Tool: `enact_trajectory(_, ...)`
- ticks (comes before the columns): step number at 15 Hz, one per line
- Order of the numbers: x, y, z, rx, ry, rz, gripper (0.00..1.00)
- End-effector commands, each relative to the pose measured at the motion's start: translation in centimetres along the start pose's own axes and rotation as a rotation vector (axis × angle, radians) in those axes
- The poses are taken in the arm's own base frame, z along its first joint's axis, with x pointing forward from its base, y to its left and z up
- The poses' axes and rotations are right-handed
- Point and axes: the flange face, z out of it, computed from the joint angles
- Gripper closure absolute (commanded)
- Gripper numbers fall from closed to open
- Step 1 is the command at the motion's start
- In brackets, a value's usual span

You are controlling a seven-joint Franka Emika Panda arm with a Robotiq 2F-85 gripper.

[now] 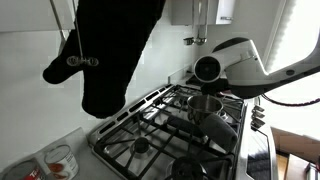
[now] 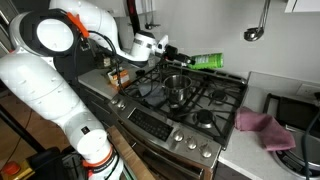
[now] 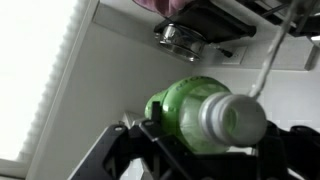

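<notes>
**Spotter:** What's the claw doing?

**Me:** My claw [image 2: 182, 57] is clenched on a green plastic bottle [image 2: 207, 61]. I'm holding it on its side in the air, above the stove [image 2: 225, 112].

**Spotter:** And the wrist view?

**Me:** It shows the smooth, rounded green body, with the pale round cap [image 3: 236, 120] towards the lens. There's a black finger on either side.

**Spotter:** What's underneath?

**Me:** A shiny cylindrical steel pot [image 2: 177, 88] on the black grate near the stove's middle, below the claw. There's also a crumpled pink cloth [image 2: 262, 128] on the worktop [image 2: 245, 152], just beside the stove's edge.
</notes>
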Motion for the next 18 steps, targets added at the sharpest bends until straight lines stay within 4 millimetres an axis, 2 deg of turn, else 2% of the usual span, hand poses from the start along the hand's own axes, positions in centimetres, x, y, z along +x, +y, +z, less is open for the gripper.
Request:
enact_trajectory(1, 0.7, 0.5, 0.7, 0.049, -0.143, 0.111, 0.55)
enact_trajectory(5, 1.6, 1.1, 1.9, 0.112, -0.295, 0.232, 0.55)
enact_trajectory(7, 2.3, 2.0, 2.9, 0.128, -0.376, 0.295, 0.55)
enact_trajectory(10, 3.6, 5.6, 5.4, 0.140, -0.496, 0.409, 0.55)
enact_trajectory(11, 3.1, 2.9, 4.4, 0.113, -0.431, 0.344, 0.55)
enact_trajectory(12, 3.6, 3.5, 5.0, 0.112, -0.437, 0.353, 0.30)
enact_trajectory(18, 3.2, 2.8, 4.3, 0.122, -0.433, 0.336, 0.30)
